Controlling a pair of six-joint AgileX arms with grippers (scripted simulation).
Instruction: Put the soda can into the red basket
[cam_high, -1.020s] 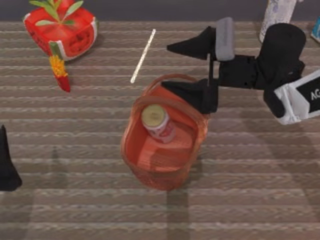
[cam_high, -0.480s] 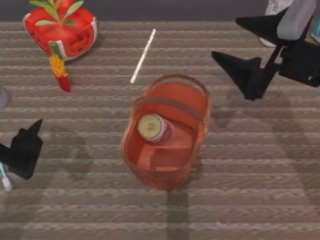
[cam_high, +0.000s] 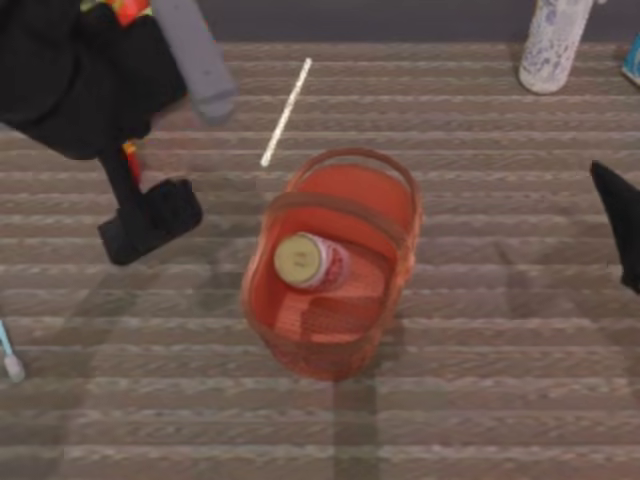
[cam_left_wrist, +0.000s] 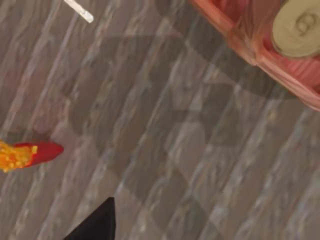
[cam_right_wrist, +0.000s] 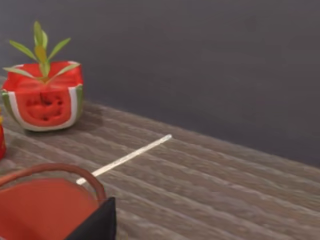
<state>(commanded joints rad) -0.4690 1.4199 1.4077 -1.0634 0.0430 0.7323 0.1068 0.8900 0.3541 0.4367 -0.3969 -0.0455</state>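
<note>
The red basket (cam_high: 385, 205) stands mid-table with its handle arched across it. Inside it the soda can (cam_high: 310, 262) leans with its dull gold top up, seen also as the soda can (cam_left_wrist: 299, 27) behind the basket rim (cam_left_wrist: 260, 50). My left gripper (cam_high: 175, 140) hovers open to the left of the basket, holding nothing; one black finger (cam_left_wrist: 95, 224) shows over bare table. My right gripper (cam_high: 618, 225) sits open at the right edge, well away from the basket, and one of its fingers (cam_right_wrist: 97, 225) shows in front of the basket only in its own wrist view.
A thin white stick (cam_high: 287, 110) lies behind the basket. A speckled white bottle (cam_high: 553, 35) stands at the back right. The red fruit-print carton (cam_right_wrist: 45, 97) is at the back left, under my left arm. A red and yellow item (cam_left_wrist: 30, 154) lies beside it.
My left arm has swung from the left edge up over the back left corner. My right arm has pulled back to the right edge. The can stays in the basket.
</note>
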